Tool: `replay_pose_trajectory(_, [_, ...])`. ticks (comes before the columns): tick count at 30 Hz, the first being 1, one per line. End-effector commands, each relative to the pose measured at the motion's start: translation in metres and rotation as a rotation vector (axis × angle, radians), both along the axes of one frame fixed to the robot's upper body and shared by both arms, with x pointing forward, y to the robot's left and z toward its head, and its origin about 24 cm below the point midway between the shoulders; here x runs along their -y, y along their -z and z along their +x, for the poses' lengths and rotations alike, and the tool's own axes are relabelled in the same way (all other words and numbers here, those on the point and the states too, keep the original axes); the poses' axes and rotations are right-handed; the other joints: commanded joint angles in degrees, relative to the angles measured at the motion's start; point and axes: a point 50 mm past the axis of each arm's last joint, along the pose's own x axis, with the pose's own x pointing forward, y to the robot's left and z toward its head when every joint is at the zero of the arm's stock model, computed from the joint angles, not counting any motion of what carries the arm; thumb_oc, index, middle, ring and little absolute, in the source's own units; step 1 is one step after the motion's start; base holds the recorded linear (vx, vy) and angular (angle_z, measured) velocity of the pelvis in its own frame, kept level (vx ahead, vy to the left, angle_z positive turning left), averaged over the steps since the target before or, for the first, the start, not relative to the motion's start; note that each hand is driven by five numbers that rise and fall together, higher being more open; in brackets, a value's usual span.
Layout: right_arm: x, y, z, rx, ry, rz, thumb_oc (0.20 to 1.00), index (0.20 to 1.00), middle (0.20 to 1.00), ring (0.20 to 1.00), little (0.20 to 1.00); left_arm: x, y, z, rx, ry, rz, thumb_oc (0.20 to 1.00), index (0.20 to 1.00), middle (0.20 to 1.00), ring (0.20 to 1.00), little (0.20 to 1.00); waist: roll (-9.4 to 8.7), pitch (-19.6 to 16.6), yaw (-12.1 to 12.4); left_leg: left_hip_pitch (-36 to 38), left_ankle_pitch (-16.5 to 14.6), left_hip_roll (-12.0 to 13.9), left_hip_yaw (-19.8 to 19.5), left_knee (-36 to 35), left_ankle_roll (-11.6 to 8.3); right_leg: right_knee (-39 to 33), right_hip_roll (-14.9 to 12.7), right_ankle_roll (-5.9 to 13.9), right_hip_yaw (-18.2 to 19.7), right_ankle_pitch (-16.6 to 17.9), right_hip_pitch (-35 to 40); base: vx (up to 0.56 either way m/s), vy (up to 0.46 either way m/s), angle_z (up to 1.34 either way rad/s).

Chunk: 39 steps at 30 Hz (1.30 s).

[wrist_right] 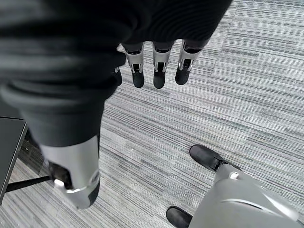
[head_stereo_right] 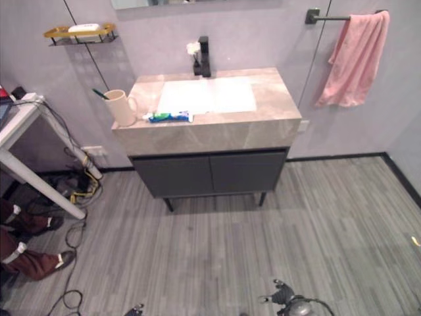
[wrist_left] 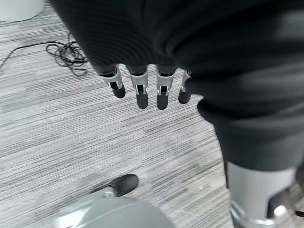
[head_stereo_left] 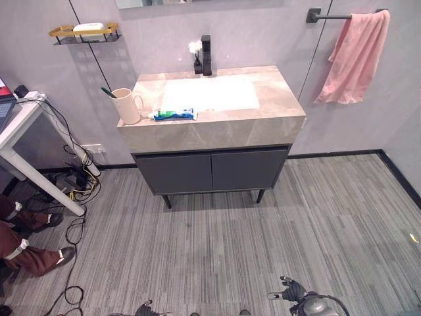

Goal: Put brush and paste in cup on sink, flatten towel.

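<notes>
Left hand [wrist_left: 142,88]: fingers relaxed, empty, hanging over the floor.
Right hand [wrist_right: 159,69]: likewise relaxed and empty.
Toothbrush [head_stereo_left: 108,93]: already standing in the cup [head_stereo_left: 126,106].
Toothpaste tube [head_stereo_left: 174,115]: flat on the sink counter [head_stereo_left: 276,105], just beside the cup, well ahead of both hands, long axis crosswise; the left hand looks nearer.
Pink towel [head_stereo_left: 355,56]: bunched on its bar [head_stereo_left: 329,16], ahead toward the right hand's side.

Paste [head_stereo_left: 174,115] right of cup [head_stereo_left: 126,105]

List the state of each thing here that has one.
Cup: upright on the sink top, brush inside.
Paste: lying flat beside the cup.
Towel: bunched on the bar.
Cabinet doors: closed.
Left robot hand: open, empty.
Right robot hand: open, empty.
</notes>
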Motion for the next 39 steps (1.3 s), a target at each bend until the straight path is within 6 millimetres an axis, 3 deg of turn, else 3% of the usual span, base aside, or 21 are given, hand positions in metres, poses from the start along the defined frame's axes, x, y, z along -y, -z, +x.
replay_pose_trajectory(1, [-0.009,0.000,0.008,0.049,0.113,0.048,1.000,1.000,1.000,1.000,1.000,-0.010,-0.005,0.014,0.044,-0.003,0.033,1.000,1.000,1.000,1.000,1.000,-4.47,-0.6,0.1,0.9,-1.3,-3.6,2.5,0.1,0.82,-0.8,-5.5,5.44,5.3,3.3,-0.5,0.00,0.000,0.00])
replay_pose_trajectory(13, [-0.015,0.004,0.002,0.028,0.123,0.049,1.000,1.000,1.000,1.000,1.000,-0.010,-0.003,0.008,0.027,-0.049,0.027,1.000,1.000,1.000,1.000,1.000,-4.64,-1.1,-0.2,1.9,-1.7,-3.2,3.6,0.1,0.64,-0.8,-4.9,5.36,6.2,3.2,-0.1,0.01,-0.004,-0.04])
replay_pose_trajectory(18, [-0.010,0.010,-0.016,-0.053,0.236,0.031,1.000,1.000,1.000,1.000,1.000,-0.009,-0.003,0.011,0.031,-0.043,0.030,1.000,1.000,1.000,1.000,1.000,-4.58,-1.4,-0.3,2.4,-1.9,-3.1,3.8,0.1,0.62,-0.8,-4.7,5.31,6.2,2.9,0.3,0.00,-0.002,-0.01])
replay_pose_trajectory(26, [-0.018,0.008,-0.006,-0.006,0.161,0.025,1.000,1.000,1.000,1.000,1.000,-0.010,-0.002,0.006,0.029,-0.105,0.019,1.000,1.000,1.000,1.000,1.000,-4.71,-0.7,-0.3,2.1,-2.2,-3.2,4.2,1.2,0.91,-0.8,-4.6,5.17,7.4,3.2,0.0,-0.02,0.005,-0.06])
replay_pose_trajectory(29, [-0.015,0.007,-0.005,-0.005,0.212,0.029,1.000,1.000,1.000,1.000,1.000,-0.011,-0.002,0.003,0.021,-0.143,0.023,1.000,1.000,1.000,1.000,1.000,-5.01,-0.4,0.0,1.7,-3.0,-3.4,4.7,2.5,1.22,-0.6,-4.6,5.30,7.8,3.3,-0.1,-0.01,0.034,-0.14])
replay_pose_trajectory(31, [-0.012,0.005,0.000,0.025,0.276,0.065,1.000,1.000,1.000,1.000,1.000,-0.014,-0.004,0.008,0.057,-0.189,0.015,1.000,1.000,1.000,1.000,1.000,-5.43,-0.1,0.1,1.3,-3.6,-3.5,4.8,3.7,1.53,0.5,-4.8,5.34,8.0,3.1,-0.5,-0.01,0.048,-0.14])
replay_pose_trajectory(34, [-0.010,-0.002,0.014,0.129,0.387,0.147,1.000,1.000,1.000,1.000,1.000,-0.019,-0.016,0.034,0.225,-0.238,-0.009,1.000,1.000,1.000,1.000,1.000,-5.88,0.8,0.5,0.3,-4.1,-4.0,4.1,4.9,1.91,1.7,-5.3,5.56,7.7,2.8,-1.2,-0.02,0.060,-0.04])
replay_pose_trajectory(39, [-0.012,-0.009,0.026,0.196,0.400,0.181,1.000,1.000,1.000,1.000,1.000,-0.028,-0.028,0.049,0.329,-0.219,0.008,1.000,1.000,1.000,1.000,1.000,-6.79,2.1,1.1,-1.1,-5.0,-4.9,3.2,6.7,2.56,3.6,-6.6,6.35,6.7,2.8,-2.0,-0.01,0.088,0.04])
